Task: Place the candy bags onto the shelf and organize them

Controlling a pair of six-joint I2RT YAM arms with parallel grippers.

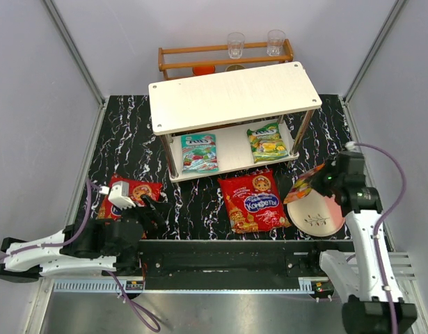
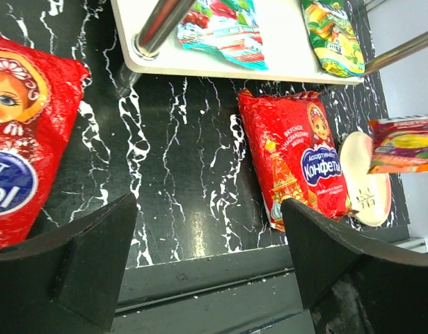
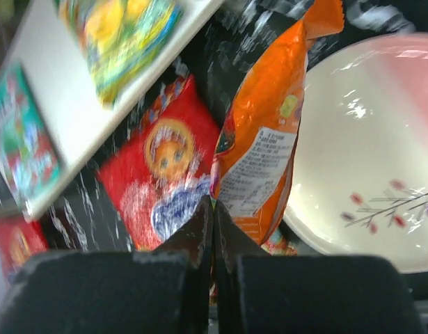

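The white two-tier shelf stands at the back centre. A teal bag and a green-yellow bag lie on its lower board. One large red bag lies flat in front of the shelf, and another lies at the left. My right gripper is shut on the red-orange bag and holds it above the plate's left edge. The shut jaws show in the right wrist view. My left gripper is open and empty, high over the table between the two red bags.
A round pink-and-cream plate lies at the right front. A narrow brown wooden rack with two glasses stands behind the shelf. Grey walls close in both sides. A black rail runs along the near edge.
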